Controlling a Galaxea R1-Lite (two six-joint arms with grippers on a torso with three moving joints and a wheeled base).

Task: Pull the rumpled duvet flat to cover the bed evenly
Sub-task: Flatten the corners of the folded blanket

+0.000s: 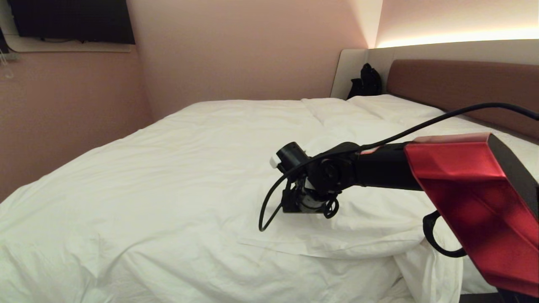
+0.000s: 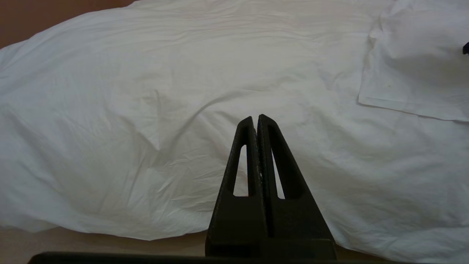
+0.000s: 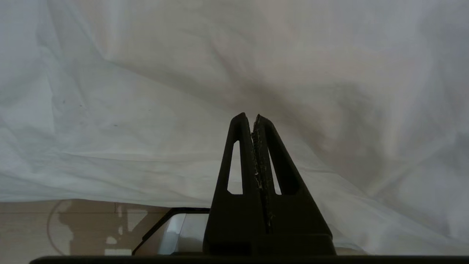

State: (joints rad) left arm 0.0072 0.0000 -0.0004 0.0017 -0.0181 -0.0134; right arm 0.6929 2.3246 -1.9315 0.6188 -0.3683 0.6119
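Duvet (image 1: 160, 185) lies spread over most of the bed (image 1: 459, 84), reaching the far edge by the pink wall and hanging over the near edge. Surface is wrinkled, and one flap is folded back on top of itself on the robot's right side, just under the right arm. Pillows (image 1: 379, 107) sit at the headboard end, well apart from the fold.

Right tool (image 3: 253, 119): clenched, fingers pressed together, nothing between them, tips pointing at creased white fabric close ahead. In the head view the right arm reaches across above the folded flap; contact with the cloth can't be judged.

Left tool (image 2: 255, 120): clenched and empty, pointing at the duvet where it drapes over the bed's side, floor visible below. Left arm is outside the head view.
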